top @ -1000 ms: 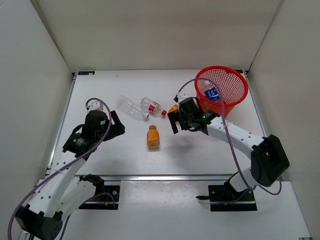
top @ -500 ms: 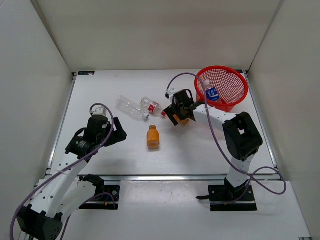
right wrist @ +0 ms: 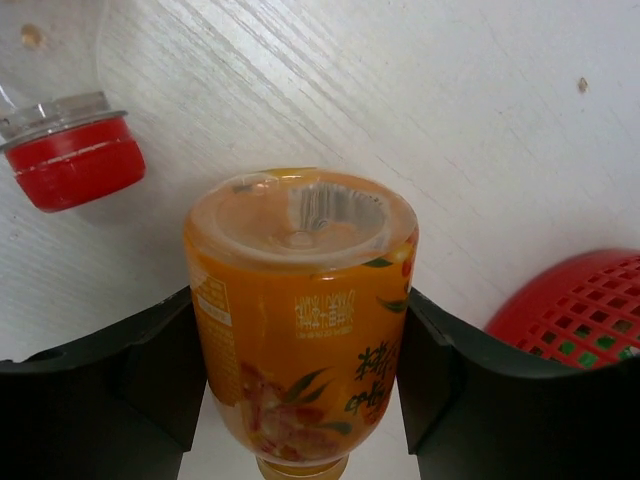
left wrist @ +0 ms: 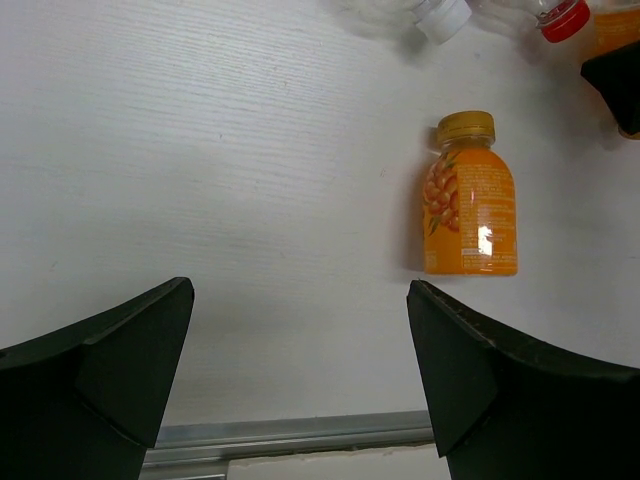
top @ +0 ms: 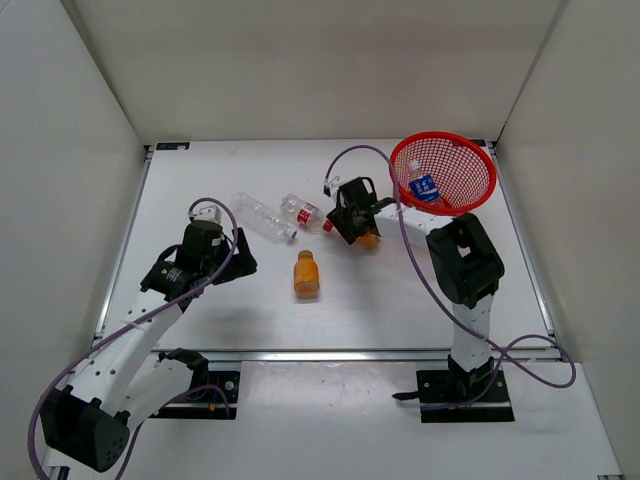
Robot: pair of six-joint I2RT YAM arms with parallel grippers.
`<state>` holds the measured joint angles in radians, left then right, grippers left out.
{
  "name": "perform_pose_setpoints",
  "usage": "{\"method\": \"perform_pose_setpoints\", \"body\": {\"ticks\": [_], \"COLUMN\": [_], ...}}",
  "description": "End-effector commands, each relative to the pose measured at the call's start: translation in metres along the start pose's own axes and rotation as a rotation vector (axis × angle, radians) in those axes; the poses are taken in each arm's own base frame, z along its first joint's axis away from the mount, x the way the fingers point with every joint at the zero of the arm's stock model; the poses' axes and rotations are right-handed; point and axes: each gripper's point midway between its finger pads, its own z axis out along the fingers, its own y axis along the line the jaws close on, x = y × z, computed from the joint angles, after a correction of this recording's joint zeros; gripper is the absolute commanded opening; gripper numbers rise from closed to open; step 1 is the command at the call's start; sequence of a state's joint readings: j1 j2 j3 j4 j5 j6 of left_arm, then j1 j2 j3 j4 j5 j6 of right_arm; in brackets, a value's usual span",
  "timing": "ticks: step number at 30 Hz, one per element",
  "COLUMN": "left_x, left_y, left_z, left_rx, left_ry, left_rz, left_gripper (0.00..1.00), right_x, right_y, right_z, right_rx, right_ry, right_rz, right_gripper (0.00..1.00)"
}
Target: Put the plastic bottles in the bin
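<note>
R tool (right wrist: 300, 385) pinches an orange bottle (right wrist: 300, 310) betw. both fingers. The bin (right wrist: 580, 310) is just to its right, a red-capped bottle (right wrist: 75, 160) to its left. L tool (left wrist: 295, 370) is spread wide over the desk (left wrist: 200, 150); second orange bottle (left wrist: 468, 210) lies ahead-right of it.

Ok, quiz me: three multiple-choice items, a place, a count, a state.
1. The blue-labelled bottle is: A inside the bin; B lying outside it; C gripped.
2. Bottles lying loose on the table: A one; B three; C five.
3. The left end effector is: A open, empty; B shut on a bottle; C out of view.
Answers: A, it shows inside the mesh; B, clear bottle, red-capped bottle and one orange bottle, the other orange bottle being in the right end effector; A, its jaws stand apart, nothing between.
</note>
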<state>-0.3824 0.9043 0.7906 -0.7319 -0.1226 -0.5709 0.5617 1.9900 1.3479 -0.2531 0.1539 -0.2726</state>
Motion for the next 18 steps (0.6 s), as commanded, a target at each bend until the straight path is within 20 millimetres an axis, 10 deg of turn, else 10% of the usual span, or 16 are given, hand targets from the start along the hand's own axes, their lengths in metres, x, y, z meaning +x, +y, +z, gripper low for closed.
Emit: {"method": "perform_pose_setpoints", "body": {"ticks": [1, 11, 18], "left_x": [-0.019, -0.009, -0.004], "left_y": [-0.010, -0.043, -0.087], "left_z": [-0.004, 0.017, 0.040], "left_rx": [0.030, 0.131, 0.212], "left_ry": [-0.050, 0.038, 0.086], "left_rz": [0.015, 0.089, 0.173], "left_gripper": [0.99, 0.99, 0.98], "right_x": [-0.025, -0.095, -0.109], "right_y": [-0.006, -0.008, -0.120], "right_z": [-0.029, -0.171, -0.245], "right_rx": [0.043, -0.009, 0.229], "right_ry": [-0.060, -0.365, -0.531], "right_rz": [0.023, 0.158, 0.309], "right_gripper": [0.44, 0.37, 0.38]}}
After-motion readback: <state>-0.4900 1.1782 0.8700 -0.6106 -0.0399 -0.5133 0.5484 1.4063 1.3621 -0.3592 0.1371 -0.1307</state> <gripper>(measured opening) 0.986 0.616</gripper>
